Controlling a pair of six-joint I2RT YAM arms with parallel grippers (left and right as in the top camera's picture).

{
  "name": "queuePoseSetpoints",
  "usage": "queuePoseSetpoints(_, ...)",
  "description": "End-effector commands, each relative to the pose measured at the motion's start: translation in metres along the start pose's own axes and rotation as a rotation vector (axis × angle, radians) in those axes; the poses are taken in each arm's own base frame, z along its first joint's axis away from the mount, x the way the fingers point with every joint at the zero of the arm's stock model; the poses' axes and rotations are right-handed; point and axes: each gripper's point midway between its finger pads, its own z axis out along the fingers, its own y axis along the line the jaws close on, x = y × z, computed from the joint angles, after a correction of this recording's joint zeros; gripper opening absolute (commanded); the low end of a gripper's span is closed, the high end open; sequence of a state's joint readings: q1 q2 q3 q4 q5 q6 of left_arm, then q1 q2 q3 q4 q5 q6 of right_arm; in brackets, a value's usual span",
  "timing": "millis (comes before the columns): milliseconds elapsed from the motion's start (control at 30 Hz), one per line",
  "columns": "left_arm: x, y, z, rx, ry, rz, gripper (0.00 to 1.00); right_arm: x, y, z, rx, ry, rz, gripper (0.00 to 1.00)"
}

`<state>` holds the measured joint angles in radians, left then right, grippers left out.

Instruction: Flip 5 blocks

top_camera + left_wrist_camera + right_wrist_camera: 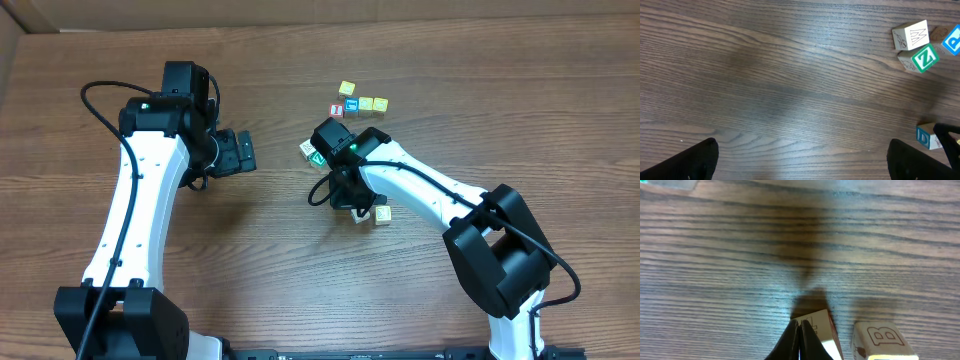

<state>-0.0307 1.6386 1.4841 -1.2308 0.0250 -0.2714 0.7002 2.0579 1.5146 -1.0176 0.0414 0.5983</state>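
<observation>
blocks: cream block (pixel 821 325) at right end effector (pixel 800 326) tips, "B" block (pixel 879 337) just right of it | green "Z" block (pixel 924 57), whitish "W" block (pixel 910 36), blue "P" block (pixel 952 42) clustered far right of left end effector (pixel 802 147) | right clenched, left released | room: open wood surface (pixel 765 75) ahead of left

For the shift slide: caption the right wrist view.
Right gripper shut in front of a pale cube, a B cube beside it on the wood table.
</observation>
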Motion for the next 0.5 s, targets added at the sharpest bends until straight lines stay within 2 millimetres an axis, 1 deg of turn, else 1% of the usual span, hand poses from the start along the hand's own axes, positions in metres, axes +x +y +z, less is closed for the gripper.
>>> queuePoseSetpoints(0,-0.0067,0.0007,-0.0027,-0.003,-0.016,-0.018,1.00,-0.0007,-0.0020,-0.0144,-0.008,-0.025,0.002,0.06)
queuePoseSetpoints(300,-0.0067,0.0007,-0.0027,-0.003,-0.016,-0.018,1.00,-0.0006,-0.0020,-0.0147,-0.008,-0.025,0.009,0.07)
queuePoseSetpoints(467,-0.0067,0.0007,-0.0027,-0.003,-0.016,-0.018,1.00,-0.0046,0.0008,-0.0235,-0.013,-0.031,0.010,0.07)
